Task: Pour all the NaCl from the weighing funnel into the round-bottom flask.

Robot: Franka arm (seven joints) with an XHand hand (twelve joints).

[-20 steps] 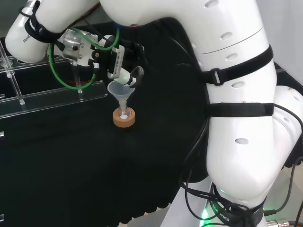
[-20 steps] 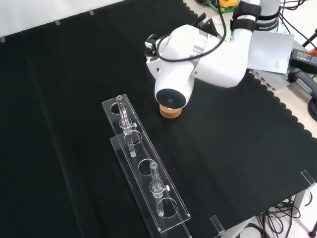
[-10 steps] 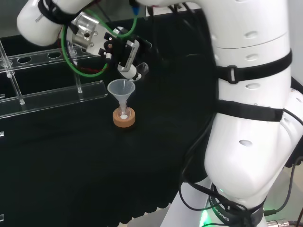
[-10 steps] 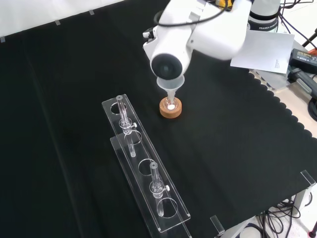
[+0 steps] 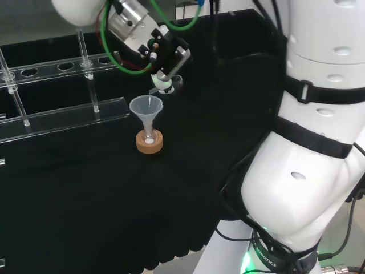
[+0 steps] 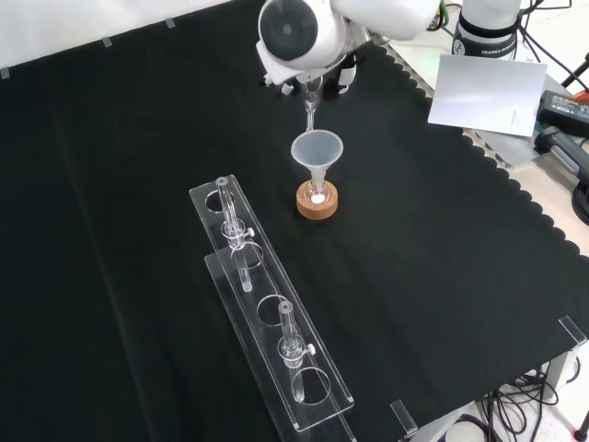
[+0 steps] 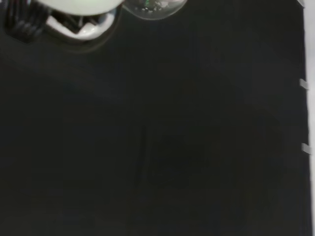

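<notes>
A small round-bottom flask (image 5: pixel 149 137) stands on a cork ring (image 5: pixel 149 145) with a clear plastic funnel (image 5: pixel 146 107) in its neck. White powder (image 6: pixel 317 196) lies in the flask's bottom. The hand (image 5: pixel 163 59) hangs above and a little right of the funnel in the head view, its fingers curled round the glass weighing funnel (image 5: pixel 169 85). In the front view the weighing funnel's thin stem (image 6: pixel 310 112) points down, just above the plastic funnel (image 6: pixel 317 147) and the cork ring (image 6: pixel 317 203). The wrist view has a glass bulb (image 7: pixel 153 7) beside a blurred white part of the hand (image 7: pixel 74 6).
Two clear acrylic racks (image 6: pixel 267 313) with a few glass tubes (image 6: pixel 287 341) lie in front of the flask in the front view, at the left in the head view (image 5: pixel 63 117). A white sheet of paper (image 6: pixel 483 92) lies off the cloth's scalloped edge.
The hand with the weighing funnel has turned above the plastic funnel, moving slightly right in the head view. In the front view the arm's link lifted away, uncovering funnel and flask.
</notes>
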